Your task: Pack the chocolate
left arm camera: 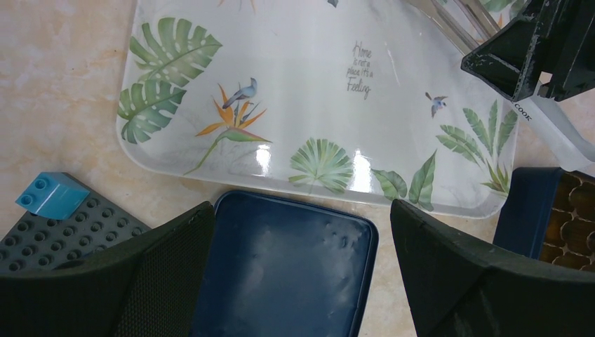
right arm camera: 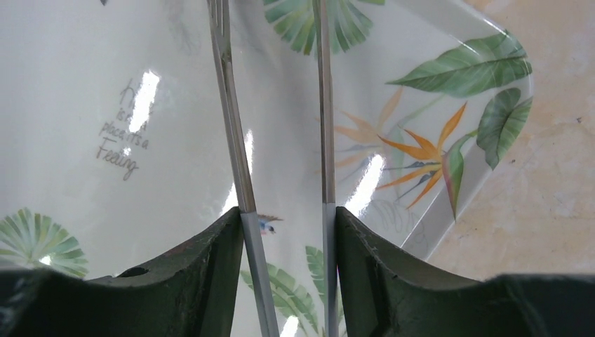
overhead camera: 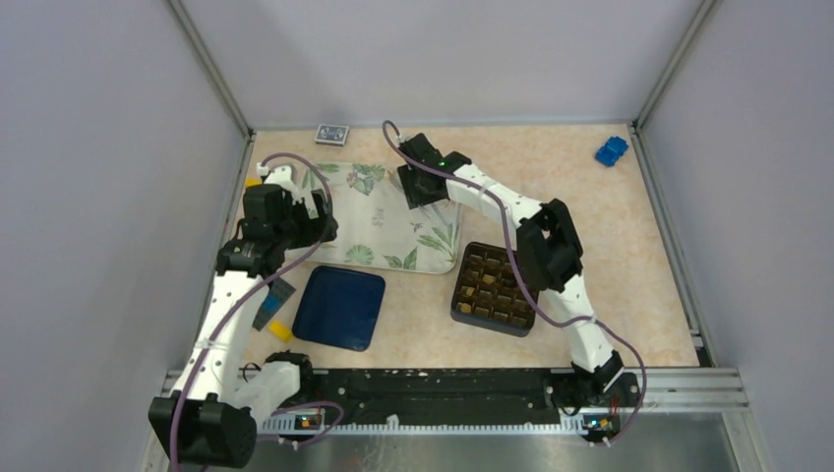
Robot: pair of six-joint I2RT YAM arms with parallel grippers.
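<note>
Nearest us, just beside the near edge of the leaf-print tray (overhead camera: 379, 221), lies a dark blue lid (overhead camera: 339, 307). Off the tray's near left corner, a grey studded plate (left arm camera: 70, 232) carries a light blue brick (left arm camera: 50, 195). By the tray's near right corner stands the gridded box (overhead camera: 494, 288). We see the chocolate (overhead camera: 488, 279) as tan pieces in some of its cells, outside the tray and well apart from both sets of jaws. The left gripper (left arm camera: 302, 210) hovers at the tray's near left side, jaws spread wide. The right gripper (right arm camera: 288, 217) hangs over the tray's far right part, jaws pressed onto metal tongs (right arm camera: 235, 154) whose two blades reach out above the tray's surface. Beyond the tray's far edge lies a small patterned card (overhead camera: 332, 134), and well off its far right corner a blue toy (overhead camera: 611, 150).
</note>
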